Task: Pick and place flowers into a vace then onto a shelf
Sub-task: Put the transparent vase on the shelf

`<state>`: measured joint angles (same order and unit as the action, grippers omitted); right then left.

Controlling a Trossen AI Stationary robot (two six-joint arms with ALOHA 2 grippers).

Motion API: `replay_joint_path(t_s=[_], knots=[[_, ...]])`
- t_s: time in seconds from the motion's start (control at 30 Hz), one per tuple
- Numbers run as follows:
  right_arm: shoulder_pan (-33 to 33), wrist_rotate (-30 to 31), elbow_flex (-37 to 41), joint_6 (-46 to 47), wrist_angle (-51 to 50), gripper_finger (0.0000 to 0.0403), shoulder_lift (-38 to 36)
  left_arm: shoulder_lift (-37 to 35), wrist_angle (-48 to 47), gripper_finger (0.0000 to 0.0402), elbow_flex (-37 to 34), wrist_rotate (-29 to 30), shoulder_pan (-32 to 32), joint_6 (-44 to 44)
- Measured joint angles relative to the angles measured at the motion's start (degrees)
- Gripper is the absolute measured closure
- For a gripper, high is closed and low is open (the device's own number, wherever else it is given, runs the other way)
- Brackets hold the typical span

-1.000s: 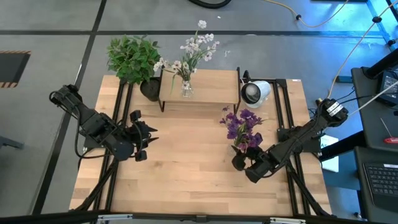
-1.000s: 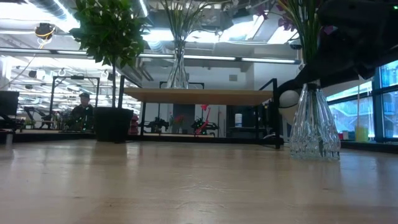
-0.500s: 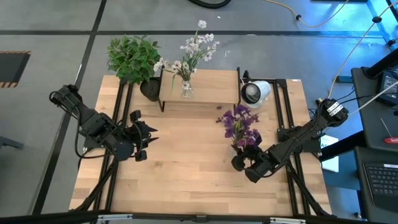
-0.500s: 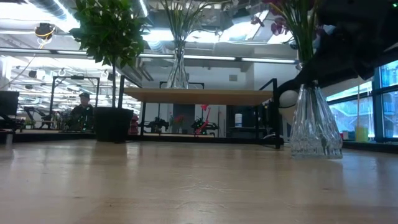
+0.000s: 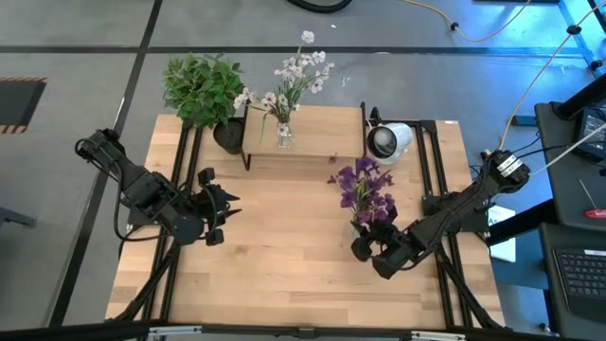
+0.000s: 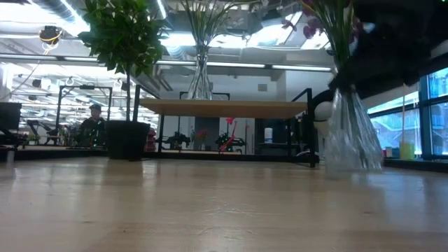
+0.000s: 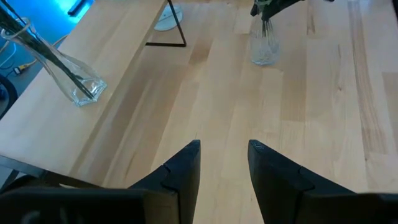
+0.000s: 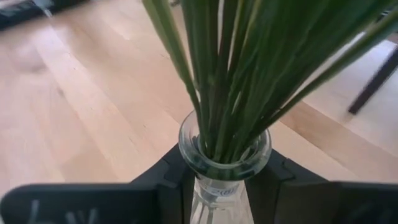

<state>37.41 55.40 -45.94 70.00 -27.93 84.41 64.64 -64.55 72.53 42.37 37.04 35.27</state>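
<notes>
The purple flowers [image 5: 365, 189] stand in a clear glass vase [image 6: 352, 136] on the right half of the table, and my right gripper [image 5: 371, 243] is shut on that vase. The white-pink flowers [image 5: 294, 76] stand in a second glass vase [image 5: 284, 135] whose base rests on the wooden top of the shelf [image 5: 322, 133] at the far edge. My left gripper [image 5: 220, 210] is open over the table's left half and touches nothing. Its wrist view shows bare wood beyond the gripper [image 7: 224, 162]. My right gripper holds the purple flowers' vase by its narrow neck just under the rim [image 8: 224, 163], pinched between the two fingers [image 8: 174, 177], one on each side. The fingers slant downward from the table's near right. The vase leans slightly, stems rising out of its mouth.
A bushy potted plant [image 5: 203, 87] stands at the far left corner beside the shelf. A white round device [image 5: 388, 140] sits right of the shelf. Black rails [image 5: 185, 152] run along both table sides. Bare wood lies in the middle and near the front edge.
My right gripper has shifted a little toward the table's left and up, keeping its hold. The vase's base has risen slightly and the vase has tipped, so the purple blossoms have swung toward the left and far side.
</notes>
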Motion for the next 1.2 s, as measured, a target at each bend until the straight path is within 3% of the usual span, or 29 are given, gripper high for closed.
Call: replay_joint_path(t_s=[0.33,0.67,0.8,1.0,1.2], knots=[[-3.1,5.0,-16.1,-20.7,-3.0,0.0304,-4.1,0.0,0.0,0.0274,0.0,0.0,-0.8,0.0],[-15.7,3.5,-39.1,-39.5,-18.7,0.0304,-6.6,0.0,0.0,0.0274,0.0,-0.4,-2.8,0.0],[-22.7,-0.2,-43.2,-46.5,-20.4,0.0304,-6.7,0.0,0.0,0.0274,0.0,-0.5,-3.5,0.0],[-34.4,-11.2,-42.8,-52.4,-18.4,0.0299,-6.7,0.0,0.0,0.0274,0.0,-0.5,-3.9,0.1],[-43.1,-22.5,-37.8,-60.1,-6.0,0.0303,-6.6,0.0,0.1,0.0274,0.0,-0.5,-3.9,1.9]])
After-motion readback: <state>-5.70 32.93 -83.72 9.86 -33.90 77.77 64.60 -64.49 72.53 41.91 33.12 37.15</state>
